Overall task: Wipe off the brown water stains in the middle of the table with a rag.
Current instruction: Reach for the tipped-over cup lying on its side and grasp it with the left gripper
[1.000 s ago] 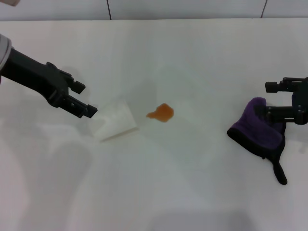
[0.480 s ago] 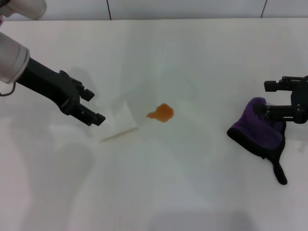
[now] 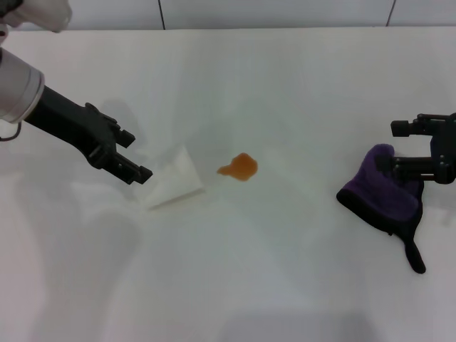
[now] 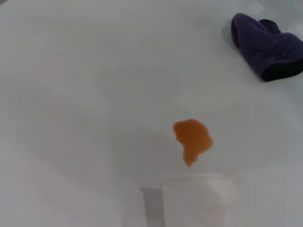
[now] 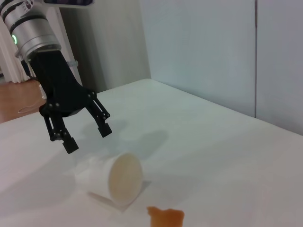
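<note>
In the head view, a white cup (image 3: 173,178) is lying on its side on the table (image 3: 285,85), left of the brown water stains (image 3: 239,167); what is inside cannot be told here. The left gripper (image 3: 130,154) is being held wide open just beside the cup. The rag (image 3: 385,196) is lying far right, with the right gripper (image 3: 391,146) spread open at its top edge. Bare white room is being left around the stains.

In the left wrist view, the cup's rim (image 4: 189,201) is seen just beside the stains (image 4: 192,138), the rag (image 4: 265,45) far off.

In the right wrist view, the cup (image 5: 116,178) is seen empty, under the open left gripper (image 5: 87,135).
</note>
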Controlling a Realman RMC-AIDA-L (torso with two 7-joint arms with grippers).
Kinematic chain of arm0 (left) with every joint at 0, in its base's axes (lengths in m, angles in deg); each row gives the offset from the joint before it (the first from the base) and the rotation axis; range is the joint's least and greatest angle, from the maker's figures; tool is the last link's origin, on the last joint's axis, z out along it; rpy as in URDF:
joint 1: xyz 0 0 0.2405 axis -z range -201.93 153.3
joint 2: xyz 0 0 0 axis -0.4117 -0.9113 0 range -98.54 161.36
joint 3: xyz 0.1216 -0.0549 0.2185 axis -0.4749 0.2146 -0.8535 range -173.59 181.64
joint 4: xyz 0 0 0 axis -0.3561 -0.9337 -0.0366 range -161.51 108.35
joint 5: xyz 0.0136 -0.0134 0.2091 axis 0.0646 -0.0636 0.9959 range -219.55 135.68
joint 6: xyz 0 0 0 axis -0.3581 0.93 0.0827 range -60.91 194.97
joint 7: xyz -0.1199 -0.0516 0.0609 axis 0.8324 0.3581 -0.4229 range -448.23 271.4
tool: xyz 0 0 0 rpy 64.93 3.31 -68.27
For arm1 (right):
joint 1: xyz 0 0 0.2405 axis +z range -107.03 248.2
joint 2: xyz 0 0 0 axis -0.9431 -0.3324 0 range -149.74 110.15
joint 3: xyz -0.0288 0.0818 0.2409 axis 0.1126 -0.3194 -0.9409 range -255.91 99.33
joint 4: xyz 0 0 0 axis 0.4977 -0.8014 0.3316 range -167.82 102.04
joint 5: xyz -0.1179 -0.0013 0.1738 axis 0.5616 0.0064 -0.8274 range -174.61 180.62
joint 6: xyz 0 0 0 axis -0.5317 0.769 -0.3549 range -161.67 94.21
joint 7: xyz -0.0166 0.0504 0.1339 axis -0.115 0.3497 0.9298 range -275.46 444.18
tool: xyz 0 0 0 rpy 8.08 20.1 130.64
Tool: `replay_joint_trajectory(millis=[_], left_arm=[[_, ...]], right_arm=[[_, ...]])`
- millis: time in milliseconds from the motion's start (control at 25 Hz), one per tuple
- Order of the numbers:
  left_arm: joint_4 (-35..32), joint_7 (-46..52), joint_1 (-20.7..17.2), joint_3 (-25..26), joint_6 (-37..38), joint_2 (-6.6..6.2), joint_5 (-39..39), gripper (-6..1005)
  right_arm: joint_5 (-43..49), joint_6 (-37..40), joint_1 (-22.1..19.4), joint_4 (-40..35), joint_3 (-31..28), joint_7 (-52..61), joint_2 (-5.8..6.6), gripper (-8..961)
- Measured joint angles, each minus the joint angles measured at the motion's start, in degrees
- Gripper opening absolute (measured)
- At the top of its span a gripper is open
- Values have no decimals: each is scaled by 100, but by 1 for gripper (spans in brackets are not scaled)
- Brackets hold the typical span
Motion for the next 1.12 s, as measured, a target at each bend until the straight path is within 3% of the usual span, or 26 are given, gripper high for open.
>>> replay_joint_trajectory(millis=[240,1120], left_arm=[[-105,1,0,0,-207,67,16,875],[-632,54,-4,0,-682,103,22,875]], right_arm=[[0,10,-1,1,0,0,0,740],[0,44,-33,-42,0,9,0,740]])
